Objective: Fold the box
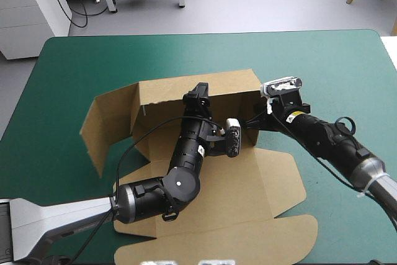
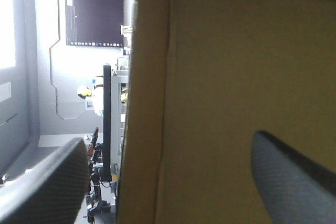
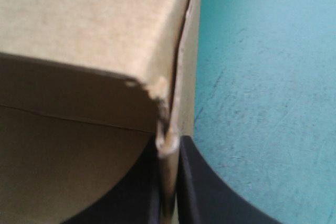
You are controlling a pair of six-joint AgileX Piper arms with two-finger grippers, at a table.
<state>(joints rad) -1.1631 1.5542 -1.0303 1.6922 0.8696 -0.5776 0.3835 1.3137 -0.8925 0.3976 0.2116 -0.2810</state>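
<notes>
In the middle of the teal-green bench (image 1: 347, 66) lay the brown box (image 1: 248, 184), only half formed: its back wall (image 1: 229, 82) and left wall (image 1: 102, 128) stood up, while the lid (image 1: 273, 234) lay flat toward the near edge. The left hand (image 2: 168, 145) was open, with its black fingers (image 2: 47, 182) apart on the two sides of an upright wall's edge, not pinching it. The right hand (image 3: 169, 153) was closed on a thin edge of board at the box's right corner (image 3: 160, 87), which looked a little frayed. The board seemed light and stiff, and likely to bend only along its creases. I would hold it by a wall's edge close to a crease, and gently, because a hard pinch could crush the edge.
</notes>
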